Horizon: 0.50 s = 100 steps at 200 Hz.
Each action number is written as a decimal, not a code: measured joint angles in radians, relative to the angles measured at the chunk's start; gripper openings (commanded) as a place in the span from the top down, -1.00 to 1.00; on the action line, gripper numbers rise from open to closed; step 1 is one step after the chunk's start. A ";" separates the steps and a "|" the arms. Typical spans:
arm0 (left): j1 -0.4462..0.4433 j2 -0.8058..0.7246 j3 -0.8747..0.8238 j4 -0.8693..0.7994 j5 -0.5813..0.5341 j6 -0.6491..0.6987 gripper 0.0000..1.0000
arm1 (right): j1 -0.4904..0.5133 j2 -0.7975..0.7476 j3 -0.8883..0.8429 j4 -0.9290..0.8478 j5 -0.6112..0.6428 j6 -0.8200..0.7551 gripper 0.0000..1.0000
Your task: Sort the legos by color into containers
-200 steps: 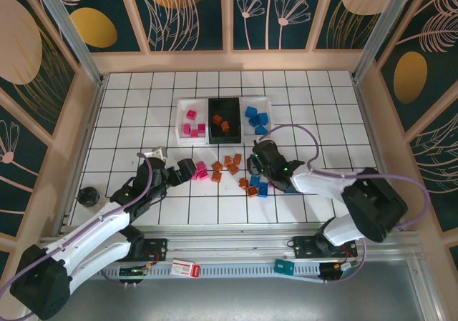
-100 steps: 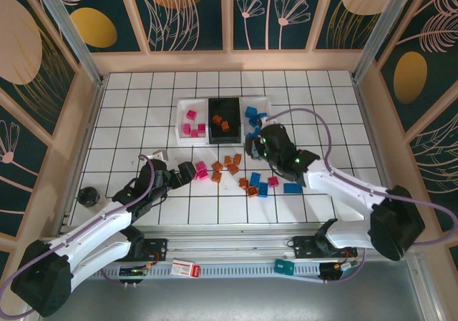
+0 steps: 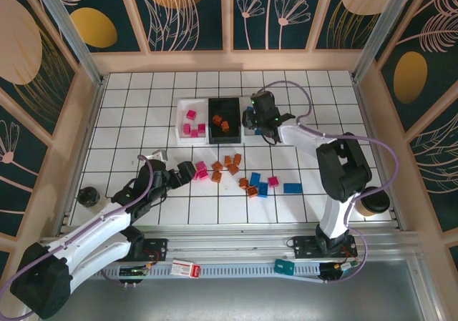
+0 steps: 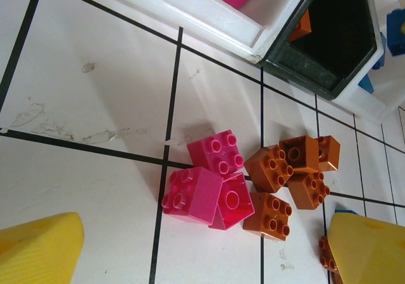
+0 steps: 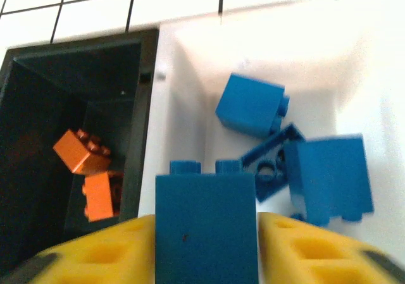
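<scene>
My right gripper (image 3: pixel 252 117) hangs over the right white container (image 3: pixel 266 101), opening to release a blue lego (image 5: pixel 205 227) that stands upright between its yellow fingers (image 5: pixel 101 252). Three more blue legos (image 5: pixel 253 107) lie in that tray below. The black container (image 3: pixel 225 105) holds orange legos (image 5: pixel 81 151), and the left white container (image 3: pixel 180 124) holds pink ones. My left gripper (image 3: pixel 187 171) is open and low over the floor, just short of three pink legos (image 4: pixel 202 192) and an orange cluster (image 4: pixel 285 170). More orange and blue legos (image 3: pixel 259 185) lie loose mid-table.
A long blue brick (image 3: pixel 292 188) and a pink one (image 3: pixel 273 181) lie right of the loose pile. A black round object (image 3: pixel 88 196) sits at the left edge and a cup (image 3: pixel 373 201) at the right. Wooden walls close in the tiled floor.
My right arm has swung from the loose pile up to the right white tray, carrying the blue lego. My left arm has barely moved.
</scene>
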 measured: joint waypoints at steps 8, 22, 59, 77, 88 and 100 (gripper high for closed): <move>0.000 0.001 -0.001 0.000 0.001 0.000 -0.97 | -0.008 0.010 0.021 -0.004 0.000 -0.005 -0.18; 0.000 0.006 -0.001 0.001 0.003 0.000 -0.97 | -0.020 0.012 0.039 -0.011 0.001 -0.008 -0.20; 0.000 0.023 -0.002 0.004 0.010 0.000 -0.97 | -0.023 -0.036 -0.024 -0.023 0.000 -0.003 -0.22; 0.000 0.025 -0.010 0.010 0.015 0.000 -0.97 | -0.016 -0.135 -0.131 -0.032 0.000 0.013 -0.22; 0.000 0.025 -0.016 0.012 0.018 0.000 -0.97 | -0.008 -0.212 -0.202 -0.043 0.002 0.024 -0.22; 0.000 0.025 -0.019 0.014 0.019 0.000 -0.97 | 0.005 -0.301 -0.284 -0.054 0.005 0.041 -0.22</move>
